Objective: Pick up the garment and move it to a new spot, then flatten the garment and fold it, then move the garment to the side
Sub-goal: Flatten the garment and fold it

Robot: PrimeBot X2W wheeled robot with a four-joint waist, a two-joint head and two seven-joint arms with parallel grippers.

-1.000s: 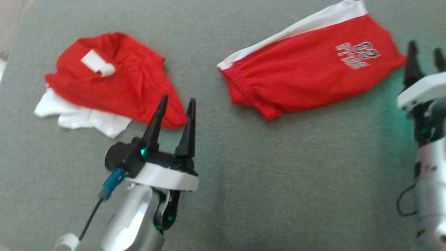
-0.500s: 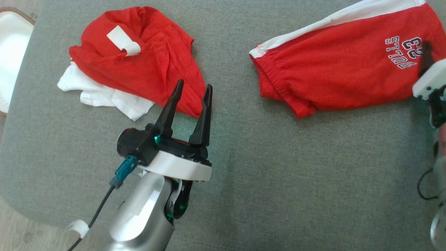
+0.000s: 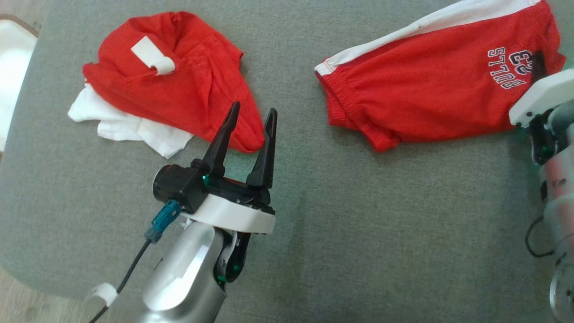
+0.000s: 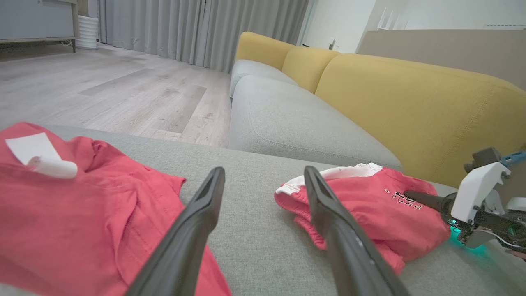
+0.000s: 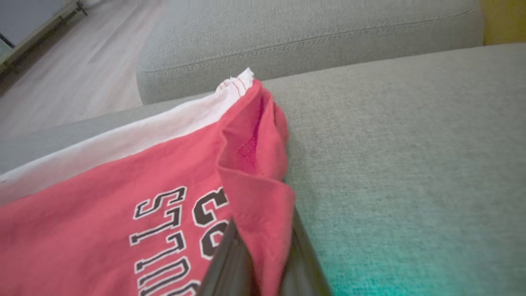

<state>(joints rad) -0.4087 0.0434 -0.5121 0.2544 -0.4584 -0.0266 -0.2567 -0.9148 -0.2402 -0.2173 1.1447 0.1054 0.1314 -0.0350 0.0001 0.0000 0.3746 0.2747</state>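
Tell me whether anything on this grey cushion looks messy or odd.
The red shirt on the left lies crumpled in a heap, white cloth sticking out beneath it and a white label curled on top. The red shorts lie flatter, though one edge is bunched in the shut right tool.

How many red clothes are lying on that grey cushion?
2: a crumpled red shirt on the left, atop white cloth, and red shorts with a white stripe on the right. More could hide underneath.
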